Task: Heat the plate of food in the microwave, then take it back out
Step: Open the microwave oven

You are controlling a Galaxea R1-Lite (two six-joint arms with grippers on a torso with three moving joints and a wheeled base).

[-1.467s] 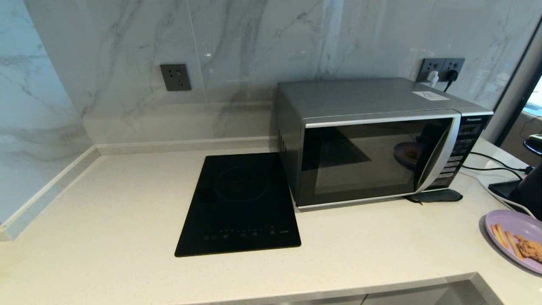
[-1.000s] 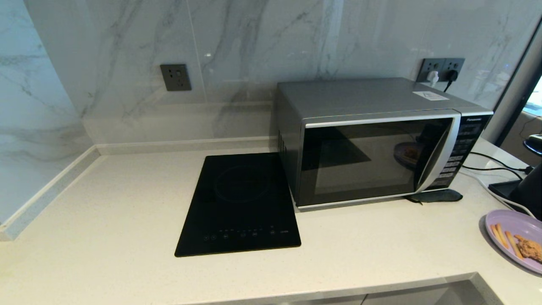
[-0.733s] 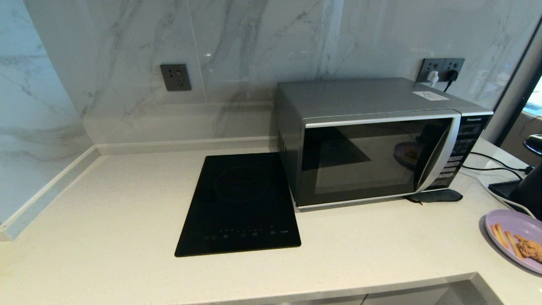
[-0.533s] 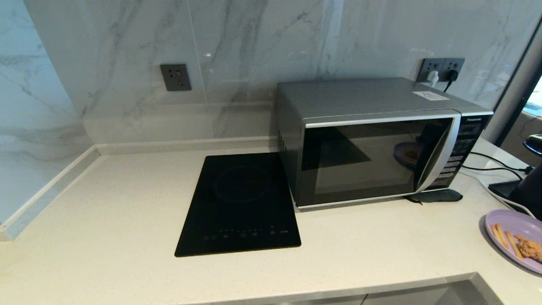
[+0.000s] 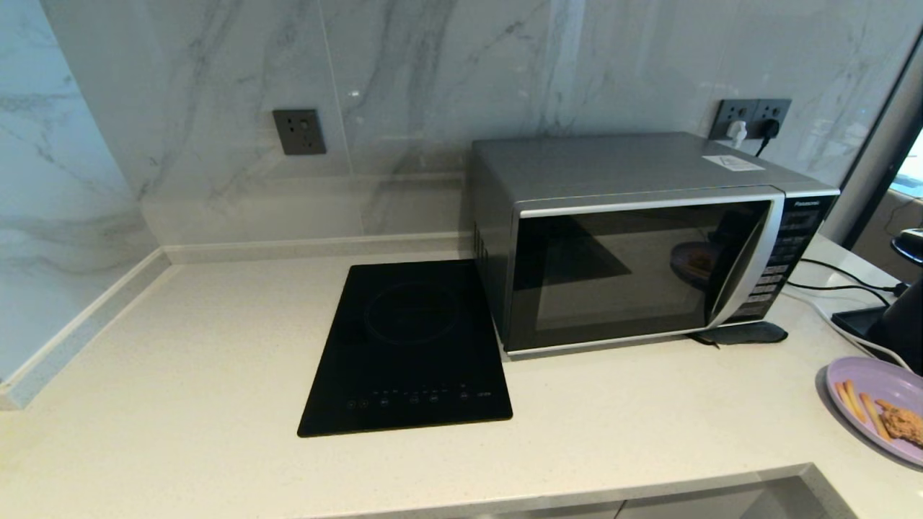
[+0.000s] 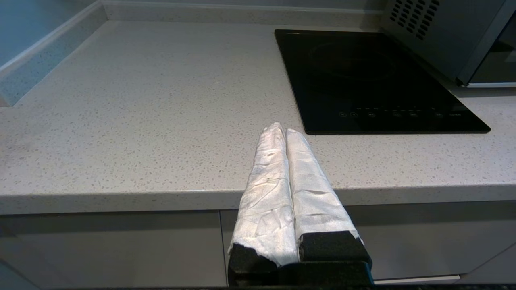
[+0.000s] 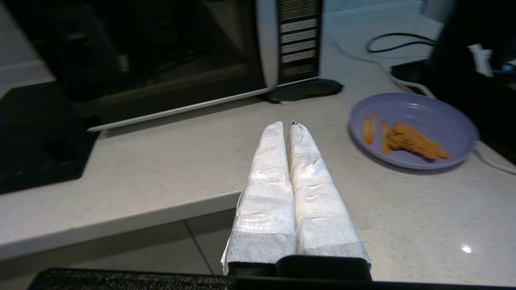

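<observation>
The lilac plate of food (image 5: 881, 404) with fry sticks and a brown crumbed piece rests on the counter at the far right, also seen as the plate (image 7: 415, 131) in the right wrist view. The silver microwave (image 5: 634, 238) stands at the back right, door closed. My right gripper (image 7: 285, 124) is shut and empty, hovering by the counter's front edge, short of the plate and facing the microwave (image 7: 161, 52). My left gripper (image 6: 281, 129) is shut and empty, parked at the counter's front edge left of the hob. Neither arm shows in the head view.
A flat black induction hob (image 5: 411, 346) lies left of the microwave. A black pad (image 5: 739, 333) lies under the microwave's right front corner. Black cables (image 5: 836, 277) and a dark appliance (image 5: 894, 324) sit behind the plate. Wall sockets (image 5: 750, 119) are above.
</observation>
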